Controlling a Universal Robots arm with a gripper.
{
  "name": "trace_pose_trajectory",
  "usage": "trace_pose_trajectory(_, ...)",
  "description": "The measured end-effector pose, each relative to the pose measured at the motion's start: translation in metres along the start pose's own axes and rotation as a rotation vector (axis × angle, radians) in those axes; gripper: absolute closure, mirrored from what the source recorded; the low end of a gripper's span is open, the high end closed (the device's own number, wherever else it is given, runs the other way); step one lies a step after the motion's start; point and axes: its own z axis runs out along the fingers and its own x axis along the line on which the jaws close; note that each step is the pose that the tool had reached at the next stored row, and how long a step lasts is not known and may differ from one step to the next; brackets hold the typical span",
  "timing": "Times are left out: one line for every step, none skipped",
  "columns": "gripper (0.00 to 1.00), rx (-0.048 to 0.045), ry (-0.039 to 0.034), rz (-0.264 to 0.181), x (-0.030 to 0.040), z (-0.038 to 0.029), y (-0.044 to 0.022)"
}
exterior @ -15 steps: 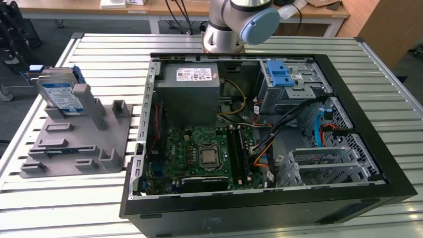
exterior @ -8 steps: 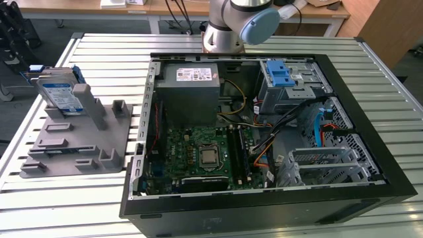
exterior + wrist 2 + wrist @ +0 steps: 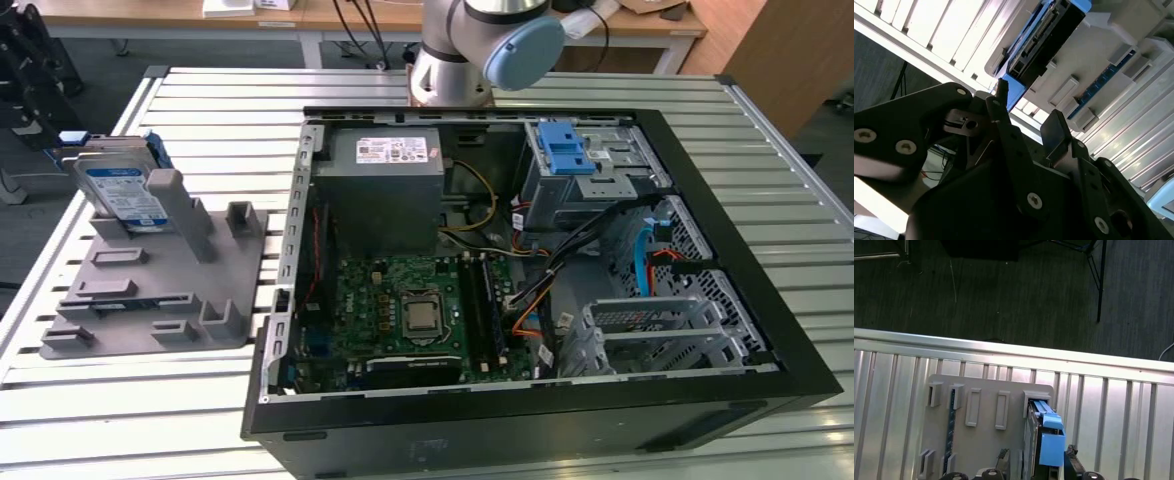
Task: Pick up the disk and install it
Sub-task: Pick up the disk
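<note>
Standing in one grey holder (image 3: 147,300), one disk (image 3: 123,195); one pincer (image 3: 1026,107) open, empty.

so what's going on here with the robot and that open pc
The robot's claw is open and empty, hanging close to the disk. The disk stands on edge in a grey holder on the slatted table, beside the open computer case. It has not been picked up yet.

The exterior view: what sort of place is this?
Probably a robotics lab or workshop: an opened computer case lies on a slatted metal table, a grey fixture beside it holds the disk, and a robot arm stands behind.
</note>
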Motion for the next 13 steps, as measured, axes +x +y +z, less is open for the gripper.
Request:
trace_pose_trajectory(0.47, -0.0003, 0.0010, 0.002, -0.0015, 0.0013, -0.0001)
trace_pose_trajectory(0.47, -0.0002, 0.0017, 0.004, -0.0030, 0.0026, -0.0003)
trace_pose_trajectory(0.47, -0.0002, 0.0020, 0.006, -0.0045, 0.0035, -0.0004)
trace_pose_trajectory(0.47, -0.0001, 0.0021, 0.008, -0.0055, 0.0043, -0.0005)
trace_pose_trajectory(0.47, 0.0001, 0.0020, 0.008, -0.0059, 0.0049, -0.0005)
trace_pose_trajectory(0.47, 0.0000, 0.0021, 0.008, -0.0059, 0.0051, -0.0005)
trace_pose_trajectory(0.47, -0.0001, 0.0021, 0.008, -0.0059, 0.0050, -0.0005)
trace_pose_trajectory(0.47, -0.0002, 0.0021, 0.008, -0.0059, 0.0050, -0.0005)
trace_pose_trajectory(0.47, -0.0002, 0.0021, 0.008, -0.0059, 0.0050, -0.0005)
trace_pose_trajectory(0.47, -0.0001, 0.0021, 0.008, -0.0060, 0.0051, -0.0005)
trace_pose_trajectory(0.47, -0.0001, 0.0021, 0.009, -0.0060, 0.0051, -0.0004)
trace_pose_trajectory(0.47, -0.0002, 0.0021, 0.010, -0.0063, 0.0053, 0.0002)
trace_pose_trajectory(0.47, 0.0001, 0.0020, 0.012, -0.0070, 0.0060, 0.0006)
